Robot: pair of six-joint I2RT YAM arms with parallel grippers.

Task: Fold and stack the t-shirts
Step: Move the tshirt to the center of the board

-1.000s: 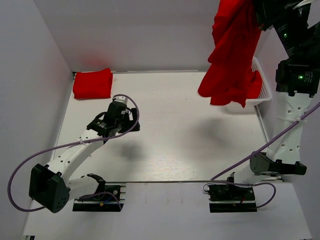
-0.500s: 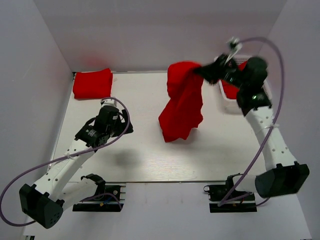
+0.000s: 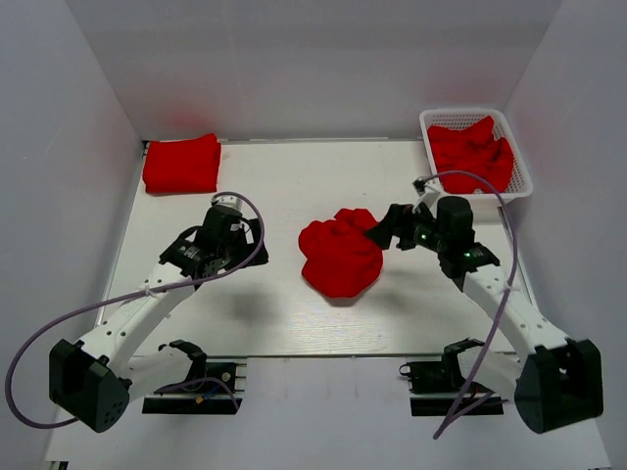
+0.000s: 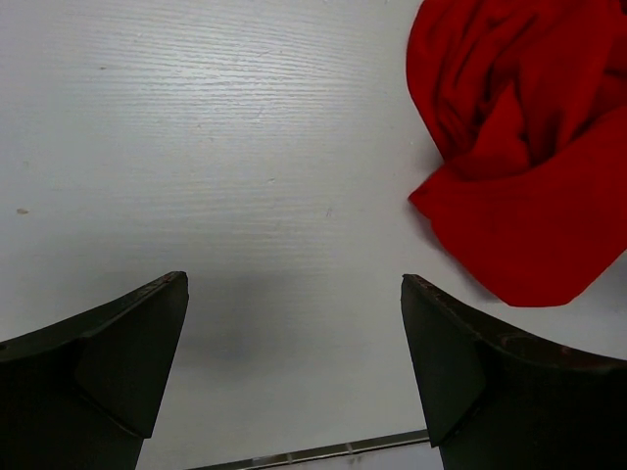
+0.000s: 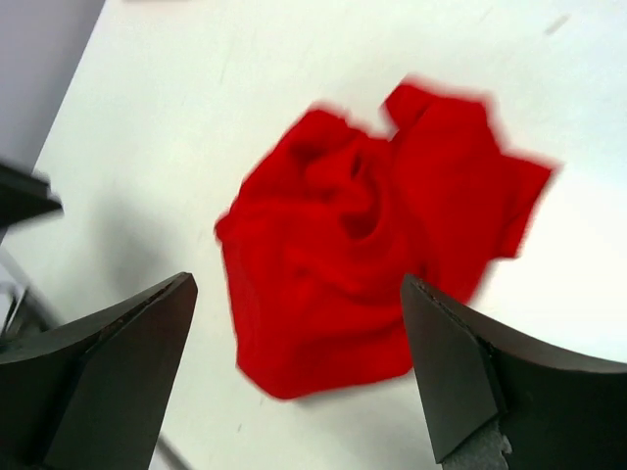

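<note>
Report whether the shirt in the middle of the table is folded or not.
Not folded: the middle t-shirt lies in a crumpled, creased heap, unlike the flat folded t-shirt at the far-left corner.

- The crumpled t-shirt [image 3: 340,257] is thin, soft red cloth, matt, slumped in loose creases.
- The folded t-shirt [image 3: 182,164] is the same matt red cloth, and its top lies smooth.
- The basket [image 3: 460,114] is white plastic lattice, with more rumpled red cloth [image 3: 473,152] inside.
- The tabletop [image 3: 294,313] is white and matt, with a fine woodgrain-like texture.
- The left gripper [image 4: 294,294] and right gripper [image 5: 294,294] have matt black fingers [image 4: 118,362] that look like plastic, with faintly scuffed edges.
- The left arm [image 3: 137,308] has a smooth white shell with rows of holes.
</note>
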